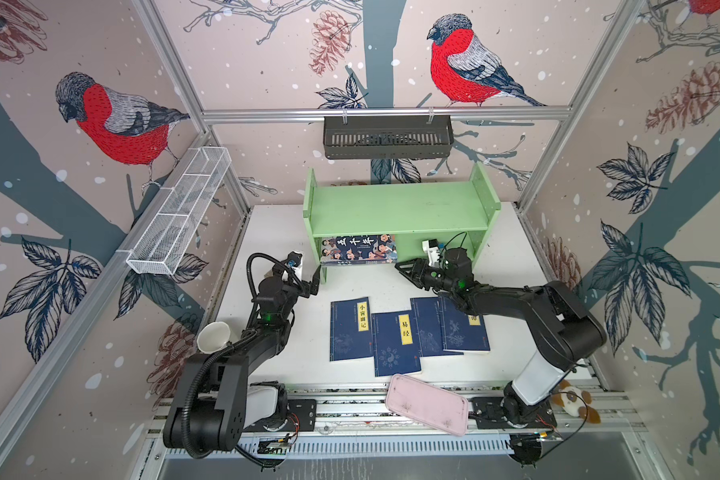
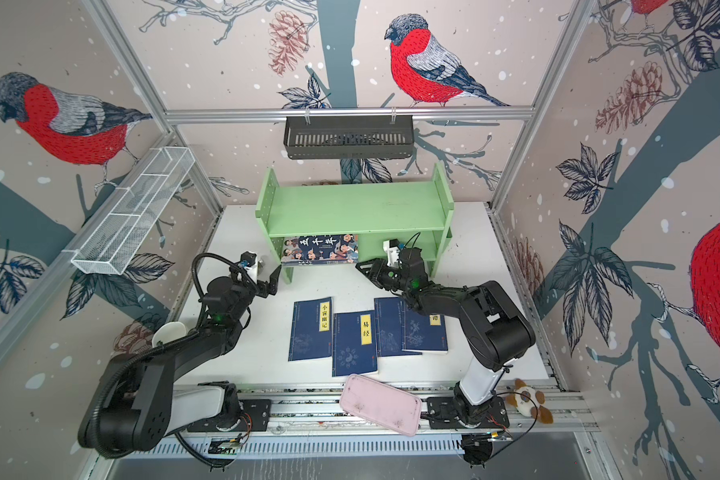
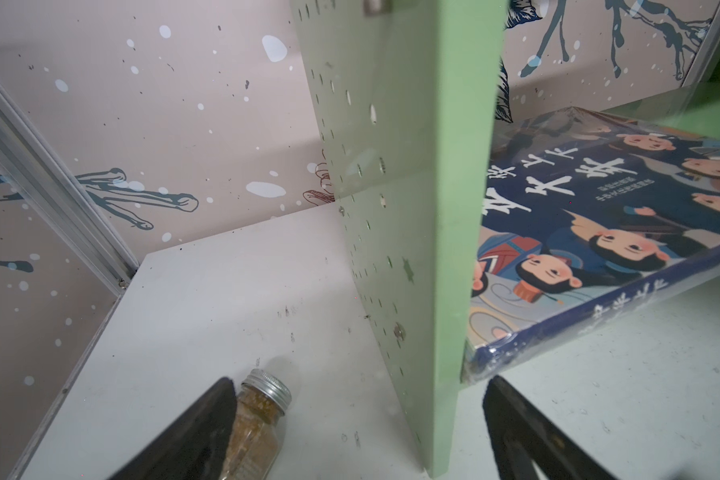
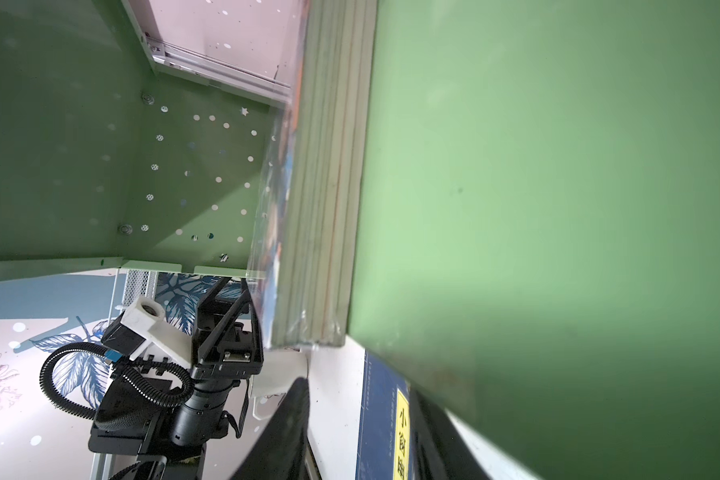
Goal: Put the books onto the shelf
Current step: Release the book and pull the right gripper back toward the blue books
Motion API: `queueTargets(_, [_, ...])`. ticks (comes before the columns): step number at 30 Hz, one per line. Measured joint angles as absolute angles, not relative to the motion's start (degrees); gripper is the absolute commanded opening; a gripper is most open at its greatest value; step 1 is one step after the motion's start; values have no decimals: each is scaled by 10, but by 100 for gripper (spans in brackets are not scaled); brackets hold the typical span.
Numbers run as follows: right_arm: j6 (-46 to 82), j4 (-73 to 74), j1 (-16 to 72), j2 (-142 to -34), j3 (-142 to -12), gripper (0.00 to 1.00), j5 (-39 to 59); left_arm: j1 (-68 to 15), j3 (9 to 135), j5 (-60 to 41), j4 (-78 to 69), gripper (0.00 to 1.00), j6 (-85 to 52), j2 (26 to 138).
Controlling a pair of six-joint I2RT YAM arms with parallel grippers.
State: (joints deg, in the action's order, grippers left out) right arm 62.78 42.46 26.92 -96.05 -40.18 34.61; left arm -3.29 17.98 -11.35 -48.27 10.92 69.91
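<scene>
Both arms matte black with boxy links: left arm [image 1: 233,357], right arm [image 1: 558,320]. I note a white lowest link [image 1: 262,399] on each, above a black base plate [image 1: 304,411] dotted with screws. Green LED [image 1: 268,316] lit at each wrist. Ribbed black hose [image 1: 249,274] on the left arm. White printed camera mount [image 1: 430,249] per wrist. Thin red and black wires [image 1: 294,424] at the bases. Left gripper [image 3: 359,386]: fingers [image 3: 192,436] black, wedge-shaped.
</scene>
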Motion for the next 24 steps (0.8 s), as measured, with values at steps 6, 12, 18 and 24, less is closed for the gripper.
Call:
queueTargets(6, [628,425,270,-915,-355,43,344,-33,207,-105,-384,95,124,644])
queueTargets(12, [618,384,280,-845,-312,43,343,-33,276,-109,-234,96,135,623])
queueTargets(18, [555,219,282,-719,-303,44,292,-33,357,-140,-50,96,141,588])
queueTargets(24, [495,52,275,-622,-299,47,242,-33,441,-227,112,96,163,562])
